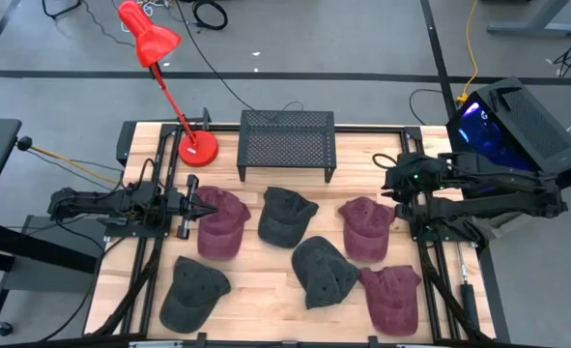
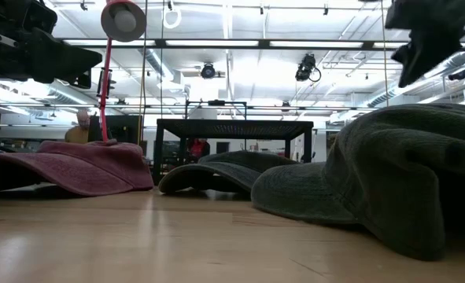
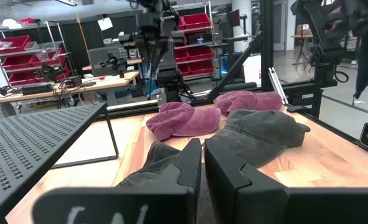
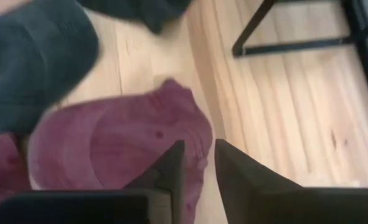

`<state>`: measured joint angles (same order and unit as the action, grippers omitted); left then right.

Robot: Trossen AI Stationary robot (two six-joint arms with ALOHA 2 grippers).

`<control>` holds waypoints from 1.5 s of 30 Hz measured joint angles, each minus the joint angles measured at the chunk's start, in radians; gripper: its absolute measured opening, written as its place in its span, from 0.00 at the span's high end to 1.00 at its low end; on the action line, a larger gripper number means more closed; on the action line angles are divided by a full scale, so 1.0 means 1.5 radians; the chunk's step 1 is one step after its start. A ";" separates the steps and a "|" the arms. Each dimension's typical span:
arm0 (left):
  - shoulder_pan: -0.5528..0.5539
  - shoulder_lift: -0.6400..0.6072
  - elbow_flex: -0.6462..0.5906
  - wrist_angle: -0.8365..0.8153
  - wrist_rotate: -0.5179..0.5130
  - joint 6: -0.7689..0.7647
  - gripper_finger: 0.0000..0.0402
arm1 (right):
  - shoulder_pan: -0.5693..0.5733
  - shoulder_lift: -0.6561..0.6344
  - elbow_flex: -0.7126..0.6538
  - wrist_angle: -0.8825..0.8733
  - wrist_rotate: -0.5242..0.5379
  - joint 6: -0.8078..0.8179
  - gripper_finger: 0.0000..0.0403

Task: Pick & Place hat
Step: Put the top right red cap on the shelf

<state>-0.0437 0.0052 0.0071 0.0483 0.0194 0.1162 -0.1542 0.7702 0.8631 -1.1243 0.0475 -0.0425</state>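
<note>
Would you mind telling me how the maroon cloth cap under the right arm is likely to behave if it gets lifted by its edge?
The maroon cloth cap looks soft and creased, so its crown would probably sag. It is likely light. On the smooth wooden table it may slide when nudged rather than tip.

You will find the right gripper (image 1: 393, 186) above the maroon cotton cap (image 1: 366, 228) at the table's right side. Left of that gripper stands the black perforated metal rack (image 1: 287, 143); the dark grey caps (image 1: 287, 215) lie in front of it.
</note>
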 joint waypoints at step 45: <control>0.000 0.000 0.000 0.000 0.000 0.000 0.93 | -0.299 0.320 -0.085 0.091 -0.130 -0.212 0.40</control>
<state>-0.0433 0.0055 0.0067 0.0483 0.0196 0.1162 -0.6025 1.2501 0.7357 -0.9874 -0.1482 -0.3611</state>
